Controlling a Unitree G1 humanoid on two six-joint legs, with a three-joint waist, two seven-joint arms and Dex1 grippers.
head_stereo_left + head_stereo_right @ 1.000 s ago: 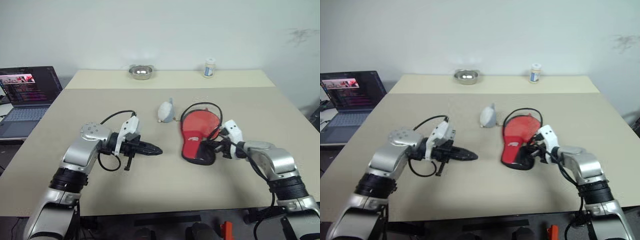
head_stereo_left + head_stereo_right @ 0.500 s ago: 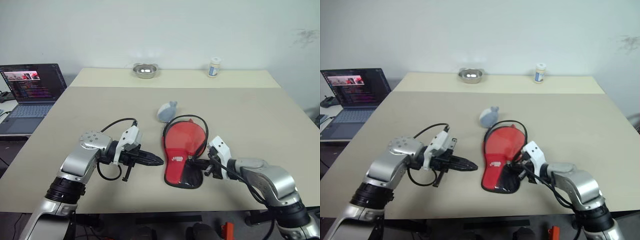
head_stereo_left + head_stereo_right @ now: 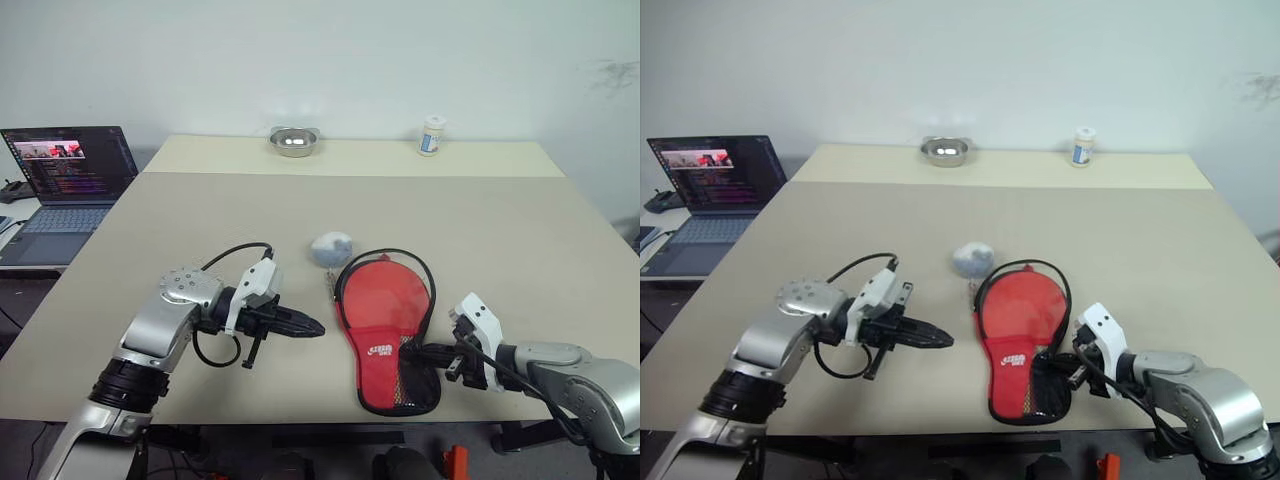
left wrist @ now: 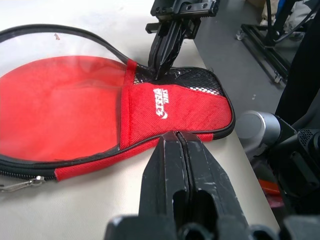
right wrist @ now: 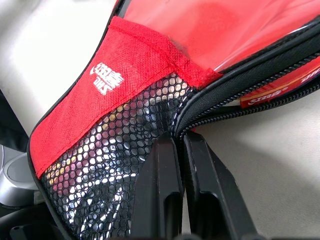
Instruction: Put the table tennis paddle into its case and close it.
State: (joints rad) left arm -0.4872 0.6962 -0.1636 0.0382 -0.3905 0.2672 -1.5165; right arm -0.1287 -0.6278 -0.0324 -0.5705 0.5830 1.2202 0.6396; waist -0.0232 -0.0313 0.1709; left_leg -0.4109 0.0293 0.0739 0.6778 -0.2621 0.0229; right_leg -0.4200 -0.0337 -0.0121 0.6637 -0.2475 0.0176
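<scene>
You've got the paddle-shaped red fabric case (image 3: 390, 335) w/ white logo, black mesh pocket and black zipper edge lying flat on the beige table (image 3: 520, 230), near the front edge, round end pointing away from you, narrow mesh end toward you. The table tennis paddle (image 5: 272, 95) is inside the case: a strip of its red blade edge w/ white lettering peeks through the open zipper gap along the right side of the round part. Zipper there isn't closed.

Your right gripper (image 3: 412, 352) sits at the mesh end on the case's right side, fingers pressed together right at the zipper edge; can't tell if they pinch the fabric or just touch it. Your left gripper (image 3: 312, 326) hangs over the table just left of the case, pointing at it, fingers pressed together, holding nothing, apart from the case.

A small grey rounded object (image 3: 330, 248) lies just beyond the case's round end. At the far edge: a round metal bowl (image 3: 293, 141) and a small white jar (image 3: 432, 136). An open laptop (image 3: 62, 180) sits on a side surface to your left.
</scene>
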